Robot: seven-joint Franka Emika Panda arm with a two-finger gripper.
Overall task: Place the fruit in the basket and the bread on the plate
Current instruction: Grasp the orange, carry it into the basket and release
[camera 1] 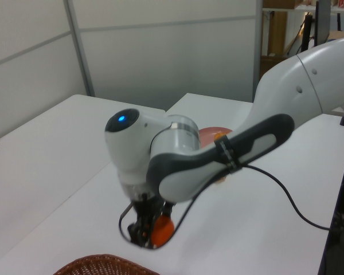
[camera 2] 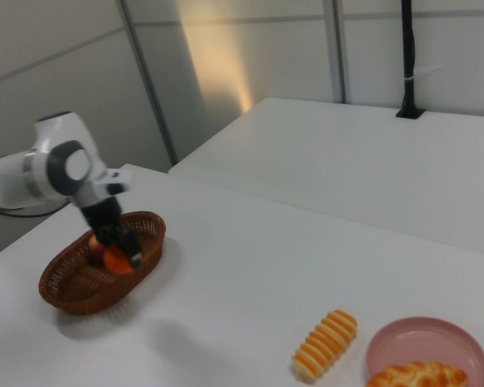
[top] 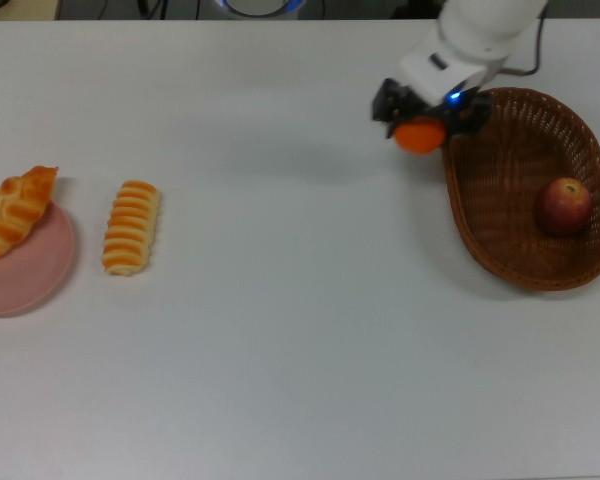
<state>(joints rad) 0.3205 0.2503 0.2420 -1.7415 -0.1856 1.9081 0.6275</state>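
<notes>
My gripper point(top: 421, 122) is shut on the orange mandarin point(top: 420, 136) and holds it in the air just off the left rim of the brown wicker basket point(top: 460, 215) in the top view. The red apple point(top: 564, 206) lies inside the basket. Far to the top view's left, the braided loaf point(top: 14, 213) rests partly on the pink plate point(top: 35, 275), and the ridged roll point(top: 131, 227) lies on the table beside the plate. The left view shows the mandarin point(camera 1: 161, 230) between the fingers above the basket's edge point(camera 1: 103, 264).
The white table point(top: 280, 350) is bare between the roll and the basket. The arm's body and black cable point(camera 1: 275, 189) hang over the table in the left view. In the right view, a second white table point(camera 2: 371, 153) stands behind.
</notes>
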